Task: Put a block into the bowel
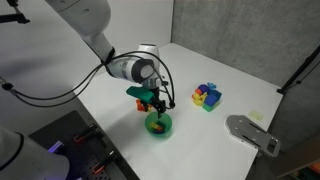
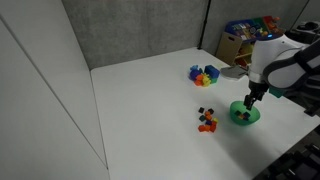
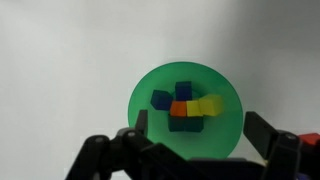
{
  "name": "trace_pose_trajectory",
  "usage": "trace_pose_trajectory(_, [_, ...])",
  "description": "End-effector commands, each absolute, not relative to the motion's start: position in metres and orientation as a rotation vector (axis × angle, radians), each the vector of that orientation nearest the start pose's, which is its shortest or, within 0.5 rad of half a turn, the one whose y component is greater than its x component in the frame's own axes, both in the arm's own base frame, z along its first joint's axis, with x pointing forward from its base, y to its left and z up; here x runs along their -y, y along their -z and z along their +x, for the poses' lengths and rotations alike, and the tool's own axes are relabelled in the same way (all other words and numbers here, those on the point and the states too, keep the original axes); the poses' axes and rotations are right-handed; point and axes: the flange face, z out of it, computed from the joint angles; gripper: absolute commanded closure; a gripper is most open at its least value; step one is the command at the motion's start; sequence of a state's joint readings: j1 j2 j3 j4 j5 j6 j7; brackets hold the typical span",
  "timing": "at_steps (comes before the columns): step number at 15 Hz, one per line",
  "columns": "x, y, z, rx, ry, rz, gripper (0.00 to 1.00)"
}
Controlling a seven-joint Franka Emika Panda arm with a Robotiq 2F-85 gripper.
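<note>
Here we hover straight above the green bowl [image 3: 142, 85], near the counter [image 1: 240, 70] edge.
Jaws spread open, empty; coloured blocks [image 3: 185, 105] lie directly beneath, inside it.

Both exterior views look down from well back on the white tabletop [image 1: 240, 75] [image 2: 150, 100], from different sides — sharing the small round bright green bowl [image 1: 158, 124] [image 2: 244, 113] and the many-coloured heap of blocks [image 1: 207, 96] [image 2: 204, 74]. The wrist view faces straight down, close over that bowl [image 3: 195, 72].
</note>
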State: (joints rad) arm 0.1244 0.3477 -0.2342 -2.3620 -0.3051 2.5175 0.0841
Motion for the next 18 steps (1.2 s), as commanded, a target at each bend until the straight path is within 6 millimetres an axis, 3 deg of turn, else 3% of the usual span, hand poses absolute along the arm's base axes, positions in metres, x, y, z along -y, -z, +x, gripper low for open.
trace_pose_trajectory(1, [0.05, -0.211, 0.485, 0.061, -0.257, -3.34, 0.0])
trace_pose_trajectory(7, [0.029, -0.291, 0.491, -0.09, -0.073, -3.203, 0.0])
trace_pose_trajectory(12, [0.016, -0.346, 0.491, -0.113, -0.117, -3.15, 0.0])
trace_pose_trajectory(14, [0.014, -0.358, 0.489, -0.121, -0.14, -3.146, 0.0])
trace_pose_trajectory(16, [0.011, -0.35, 0.489, -0.123, -0.131, -3.16, 0.0])
trace_pose_trajectory(18, [0.01, -0.354, 0.487, -0.121, -0.136, -3.16, 0.0])
